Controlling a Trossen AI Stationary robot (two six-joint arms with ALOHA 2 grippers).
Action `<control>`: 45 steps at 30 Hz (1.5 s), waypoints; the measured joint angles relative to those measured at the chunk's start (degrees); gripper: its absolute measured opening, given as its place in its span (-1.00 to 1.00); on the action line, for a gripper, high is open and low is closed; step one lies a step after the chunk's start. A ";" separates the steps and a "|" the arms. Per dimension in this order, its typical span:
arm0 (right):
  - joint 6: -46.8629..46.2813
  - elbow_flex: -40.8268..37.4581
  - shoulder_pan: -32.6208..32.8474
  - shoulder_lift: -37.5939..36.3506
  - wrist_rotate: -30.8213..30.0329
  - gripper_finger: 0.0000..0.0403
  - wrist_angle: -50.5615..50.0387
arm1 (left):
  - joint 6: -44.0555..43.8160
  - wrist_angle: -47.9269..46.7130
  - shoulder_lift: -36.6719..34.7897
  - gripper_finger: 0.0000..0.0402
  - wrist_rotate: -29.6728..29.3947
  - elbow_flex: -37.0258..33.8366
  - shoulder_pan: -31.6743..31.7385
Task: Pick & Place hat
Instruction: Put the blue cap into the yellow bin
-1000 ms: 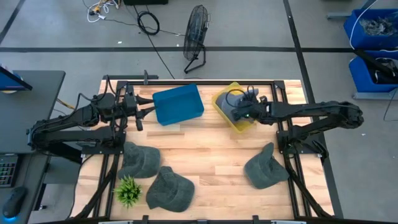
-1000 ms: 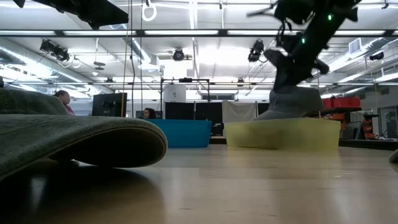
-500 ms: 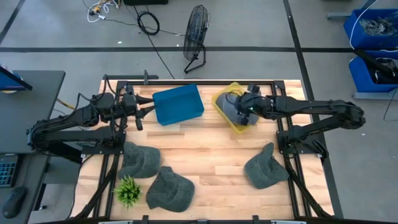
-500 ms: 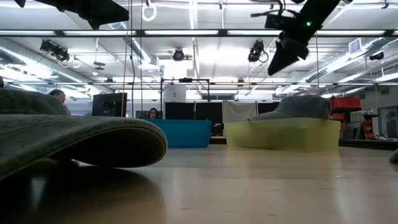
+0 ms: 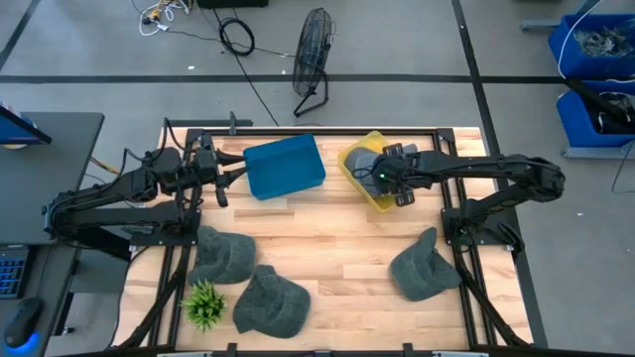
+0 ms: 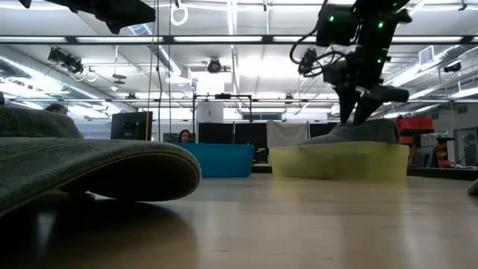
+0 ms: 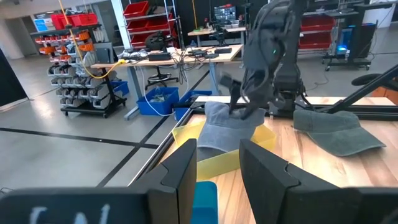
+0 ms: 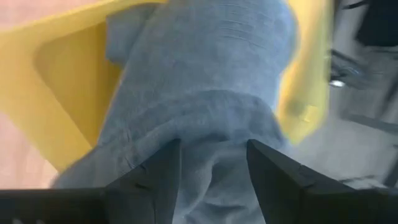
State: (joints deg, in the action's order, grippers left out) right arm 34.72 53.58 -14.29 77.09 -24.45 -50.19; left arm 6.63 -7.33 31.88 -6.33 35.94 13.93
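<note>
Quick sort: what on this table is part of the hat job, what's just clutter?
Job:
- gray hat in the yellow bin, right tool open over it
- three hats on the table

Lying about:
- blue bin, left tool open beside it
- small green plant

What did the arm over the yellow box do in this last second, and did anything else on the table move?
The right gripper rose off the hat in the yellow bin, leaving it there, then came back down; now its jaws stand open right over the hat. The hat itself stayed in the bin. The left gripper waited beside the blue bin, and the three hats and small plant on the table did not move.
</note>
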 joint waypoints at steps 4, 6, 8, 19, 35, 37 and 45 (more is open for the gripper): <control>-0.53 0.00 -0.39 4.02 1.77 -0.08 2.86 | 0.00 0.00 0.00 -0.38 0.00 0.00 -0.01; 1.74 0.01 -0.37 5.83 1.87 -0.08 4.12 | 0.00 0.00 -0.02 -0.38 0.00 0.00 -0.01; 4.19 0.00 -0.41 7.89 1.82 -0.08 5.10 | 0.00 0.00 0.00 -0.38 0.00 0.00 -0.01; -5.22 0.00 -2.95 17.04 2.38 -0.54 9.05 | 0.01 -0.09 -0.02 -0.38 0.00 0.00 -0.01; -17.21 8.98 -1.41 10.42 -5.99 -0.96 -5.97 | -0.04 -0.04 -0.02 -0.38 0.00 0.00 0.00; -20.79 10.39 -1.85 9.01 -5.54 -0.97 -5.47 | -0.05 -0.04 -0.01 -0.38 0.00 0.00 -0.02; -48.17 11.13 -4.80 7.01 -2.49 -0.98 -5.45 | -0.06 -0.11 0.00 -0.38 -0.02 0.00 0.00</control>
State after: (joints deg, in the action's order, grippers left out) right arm -13.44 64.71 -19.09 84.10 -26.94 -55.63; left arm 6.57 -7.44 31.88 -6.35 35.94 13.93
